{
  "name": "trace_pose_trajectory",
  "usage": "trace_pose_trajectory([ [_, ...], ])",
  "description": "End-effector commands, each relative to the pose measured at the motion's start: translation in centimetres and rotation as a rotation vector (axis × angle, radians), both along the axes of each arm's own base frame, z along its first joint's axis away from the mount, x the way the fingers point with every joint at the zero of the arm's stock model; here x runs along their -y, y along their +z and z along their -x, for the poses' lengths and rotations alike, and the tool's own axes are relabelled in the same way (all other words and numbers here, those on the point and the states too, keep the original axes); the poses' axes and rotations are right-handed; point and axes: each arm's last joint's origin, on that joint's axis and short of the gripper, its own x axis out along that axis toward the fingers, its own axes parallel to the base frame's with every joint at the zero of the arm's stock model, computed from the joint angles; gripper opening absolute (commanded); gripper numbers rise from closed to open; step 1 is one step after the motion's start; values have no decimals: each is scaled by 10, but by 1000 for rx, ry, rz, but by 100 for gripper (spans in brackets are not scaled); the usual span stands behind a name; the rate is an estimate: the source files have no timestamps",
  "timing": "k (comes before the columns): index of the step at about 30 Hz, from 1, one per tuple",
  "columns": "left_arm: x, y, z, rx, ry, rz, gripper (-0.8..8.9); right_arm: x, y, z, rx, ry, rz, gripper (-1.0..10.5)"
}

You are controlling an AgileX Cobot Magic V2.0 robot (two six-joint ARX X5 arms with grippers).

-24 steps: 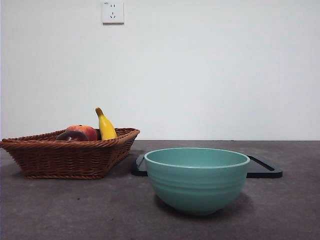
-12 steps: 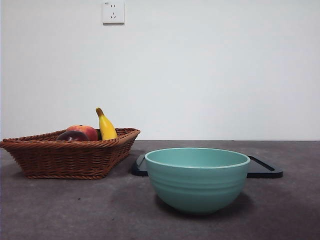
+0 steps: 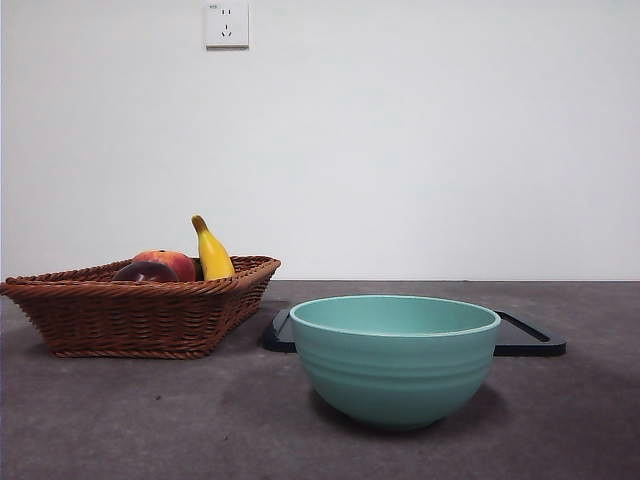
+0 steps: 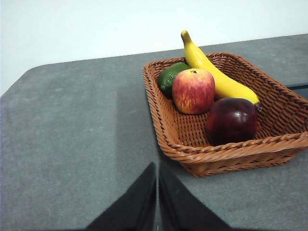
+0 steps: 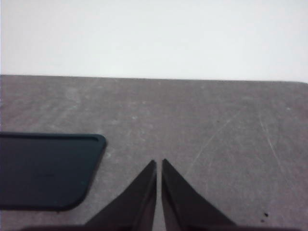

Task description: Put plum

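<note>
You will find nothing but your right gripper moved from half a second ago or the second before: in the front view the basket [image 3: 140,310], the bowl [image 3: 394,358] and the tray [image 3: 530,340] sit where they sat, and neither arm shows there; your left gripper [image 4: 157,166] hangs above bare table [image 4: 72,144] just outside the basket's [image 4: 226,159] near corner, its two black jaws pressed together with only a hairline between them and nothing held; the plum [image 4: 232,120] lies inside the basket, against the near wall, ahead of that gripper and off to one side, apart from it with the wicker rim between; beside the plum you see the apple [image 4: 193,90], the banana [image 4: 216,77] touching or nearly touching the plum, and a green fruit [image 4: 169,77] behind the apple; your right gripper [image 5: 159,163] is likewise closed and empty, over table beside the tray's [image 5: 48,168] corner
</note>
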Motion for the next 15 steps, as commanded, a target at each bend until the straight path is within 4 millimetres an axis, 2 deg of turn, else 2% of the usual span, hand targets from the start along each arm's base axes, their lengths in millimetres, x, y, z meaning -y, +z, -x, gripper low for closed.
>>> trace_pose_trajectory([
  [1, 0, -8, -1, -28, 3, 7, 8, 0, -4, 0, 5, -6, 8, 9],
  [5, 0, -8, -1, -28, 3, 6, 8, 0, -14, -1, -19, -6, 7, 9],
  [15, 0, -8, -1, -29, 3, 6, 8, 0, -23, 0, -112, -8, 2, 9],
])
